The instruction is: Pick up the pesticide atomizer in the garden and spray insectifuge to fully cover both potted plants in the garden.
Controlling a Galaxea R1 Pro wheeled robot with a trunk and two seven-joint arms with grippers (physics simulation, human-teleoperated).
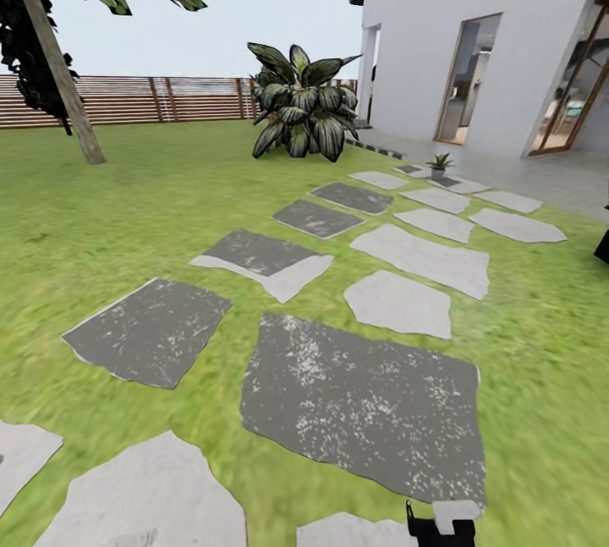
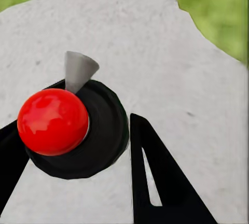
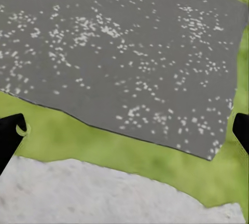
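Note:
The pesticide atomizer (image 2: 72, 125), a round black body with a glossy red ball top and a grey cone nozzle, sits between the black fingers (image 2: 155, 177) of my left gripper (image 2: 78, 136), which is shut on it above a pale stepping stone (image 2: 171, 53). My right gripper (image 3: 127, 128) is open and holds nothing; it hangs over a dark mottled stone (image 3: 119, 47) and a strip of grass. One small potted plant (image 1: 438, 163), a low green rosette, stands far ahead among the pale stones near the house. The second potted plant is out of view.
Stepping stones (image 1: 397, 303) run across the lawn toward the white house (image 1: 440, 31). A big broad-leaved plant (image 1: 300, 112) stands at the back centre. Behind it runs the brown slatted fence (image 1: 127, 99), and a tree trunk (image 1: 63, 82) rises at the left. A dark object (image 1: 602, 247) sits at the right edge.

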